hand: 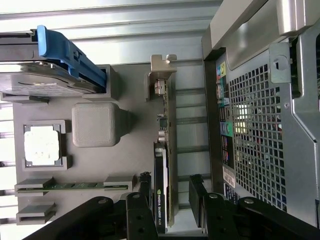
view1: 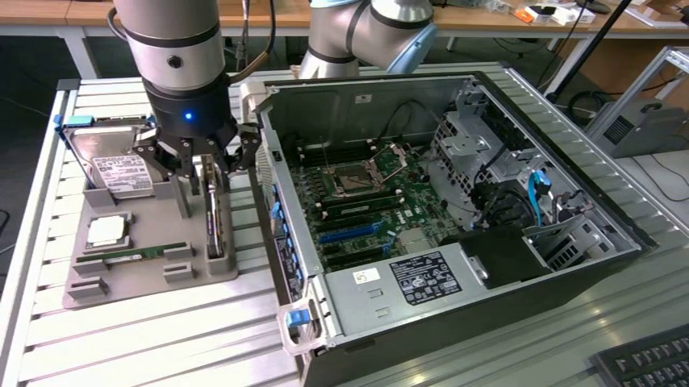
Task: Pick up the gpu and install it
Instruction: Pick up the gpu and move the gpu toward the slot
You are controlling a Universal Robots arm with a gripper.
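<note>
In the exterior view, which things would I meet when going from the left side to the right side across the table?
hard drive → gpu → motherboard → blue cable → keyboard

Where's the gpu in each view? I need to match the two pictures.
Exterior view: the gpu stands on edge in the grey tray, at the exterior view's left of the case, under the gripper.
Wrist view: the gpu stands on edge between tray and case; the open gripper straddles it.
Shared landmark: the square CPU chip in the tray.
</note>
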